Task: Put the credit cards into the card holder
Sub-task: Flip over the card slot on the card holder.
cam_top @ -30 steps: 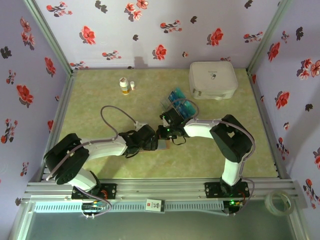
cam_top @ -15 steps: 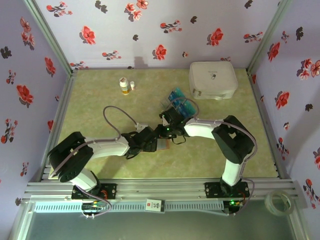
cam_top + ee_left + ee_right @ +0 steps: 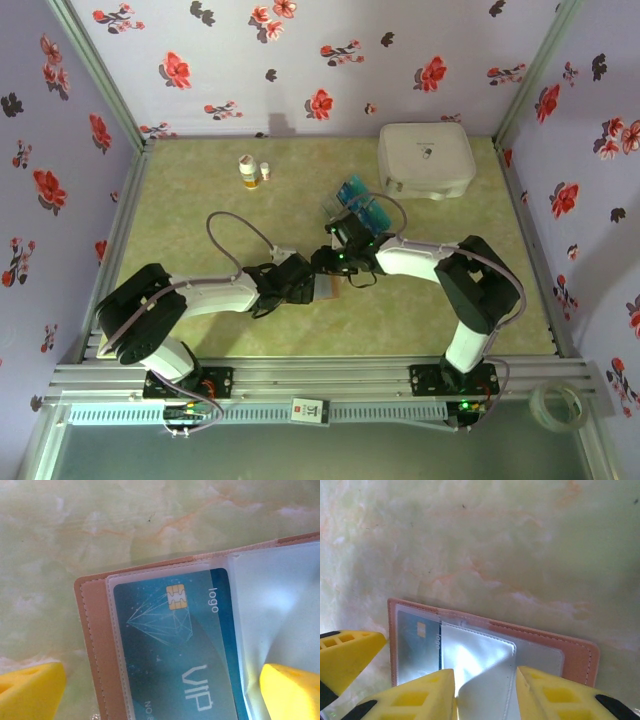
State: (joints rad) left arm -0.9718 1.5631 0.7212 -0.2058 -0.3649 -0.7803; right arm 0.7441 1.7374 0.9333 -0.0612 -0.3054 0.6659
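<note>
Left gripper hangs right over the open card holder, yellow fingers spread wide to either side and gripping nothing. Under it, a blue credit card sits tucked in the holder's clear sleeve, chip and "VIP" lettering showing through the plastic. Across from it the right gripper is low over the same holder, fingers parted, and a clear sleeve leaf rises up into the gap; whether either finger touches it can't be told. From above, both grippers meet nose to nose at the middle of the table, the left one coming in from the left, the right one from the right, with the pinkish-brown holder lying flat between them. Further back and just beyond the right gripper, more credit cards sit in a bunch. Well behind those, a white case rests by the back wall, and two small bottles stand off to the left.
</note>
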